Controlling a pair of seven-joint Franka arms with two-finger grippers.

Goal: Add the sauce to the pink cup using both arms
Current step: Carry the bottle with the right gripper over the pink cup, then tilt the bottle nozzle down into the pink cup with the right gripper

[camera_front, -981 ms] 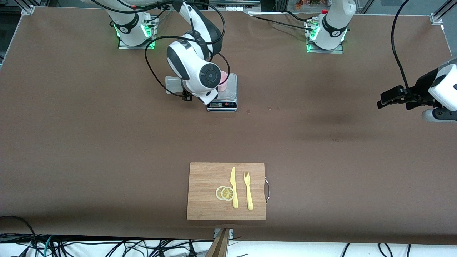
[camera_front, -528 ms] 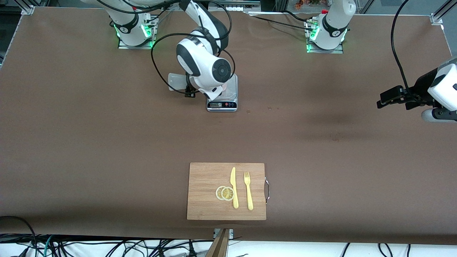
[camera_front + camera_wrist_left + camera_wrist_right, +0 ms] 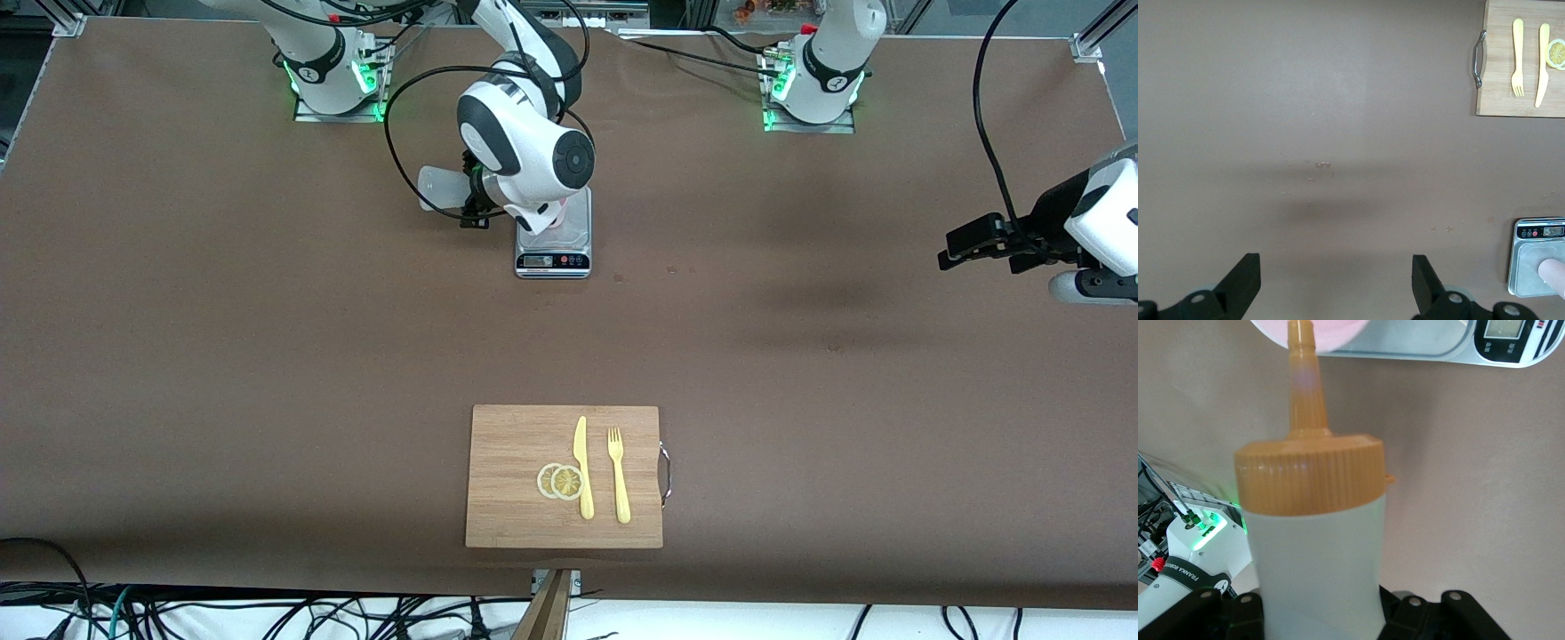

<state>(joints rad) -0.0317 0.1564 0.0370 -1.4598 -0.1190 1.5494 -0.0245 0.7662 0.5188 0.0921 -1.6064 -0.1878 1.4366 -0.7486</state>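
My right gripper (image 3: 473,212) is shut on the sauce bottle (image 3: 442,188), held tilted over the scale. In the right wrist view the whitish bottle (image 3: 1315,553) fills the frame, and its orange nozzle (image 3: 1303,380) points at the rim of the pink cup (image 3: 1331,333). In the front view the right wrist hides most of the pink cup (image 3: 556,217), which stands on the scale (image 3: 553,249). My left gripper (image 3: 965,249) waits open and empty in the air at the left arm's end of the table; its fingers (image 3: 1245,280) stand wide apart. The left wrist view also shows the cup (image 3: 1553,275).
A wooden cutting board (image 3: 507,462) with a yellow knife (image 3: 582,467), a yellow fork (image 3: 618,476) and lemon slices (image 3: 560,481) lies near the table's front edge. Black cables (image 3: 400,151) loop around the right arm.
My right wrist has moved toward the left arm's end, over the scale, carrying the bottle with it and covering more of the pink cup. The left arm has not moved.
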